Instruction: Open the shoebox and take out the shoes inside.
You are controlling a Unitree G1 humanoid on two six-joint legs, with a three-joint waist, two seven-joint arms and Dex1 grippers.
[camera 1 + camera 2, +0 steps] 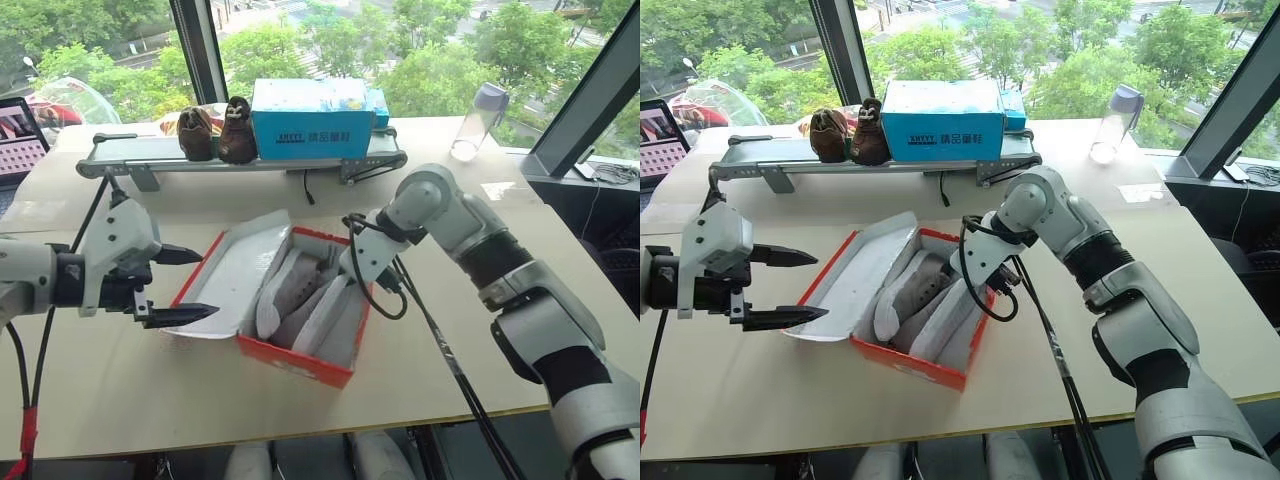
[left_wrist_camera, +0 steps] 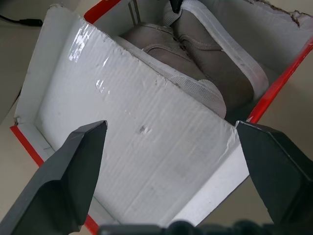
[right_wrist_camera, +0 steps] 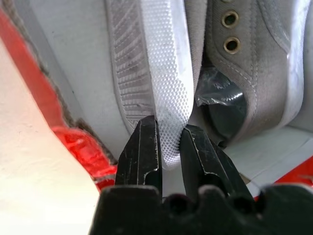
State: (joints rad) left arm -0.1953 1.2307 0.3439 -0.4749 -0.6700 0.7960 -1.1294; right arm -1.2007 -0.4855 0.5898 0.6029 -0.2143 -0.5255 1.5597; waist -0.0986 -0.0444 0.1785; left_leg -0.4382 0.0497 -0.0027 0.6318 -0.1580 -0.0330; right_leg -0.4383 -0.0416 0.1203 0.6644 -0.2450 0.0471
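Note:
The red shoebox [image 1: 296, 361] sits mid-table with its lid [image 1: 232, 277] folded out flat to the left, white inside up. Two grey shoes [image 1: 299, 302] with white soles lie on their sides inside. My right gripper [image 3: 168, 128] reaches down into the box's far right end [image 1: 347, 268] and is shut on the white rubber sole edge [image 3: 167, 73] of one shoe. My left gripper [image 1: 206, 284] hovers open at the lid's left edge, its fingers [image 2: 73, 171] spread wide above the lid [image 2: 146, 147], touching nothing.
At the back, a grey conveyor [image 1: 150, 152] carries a blue box [image 1: 312, 120] and two brown fuzzy shoes [image 1: 218, 132]. A clear bottle [image 1: 476, 122] stands at the back right and a laptop [image 1: 22, 135] at the far left. A black cable [image 1: 440, 350] crosses the table.

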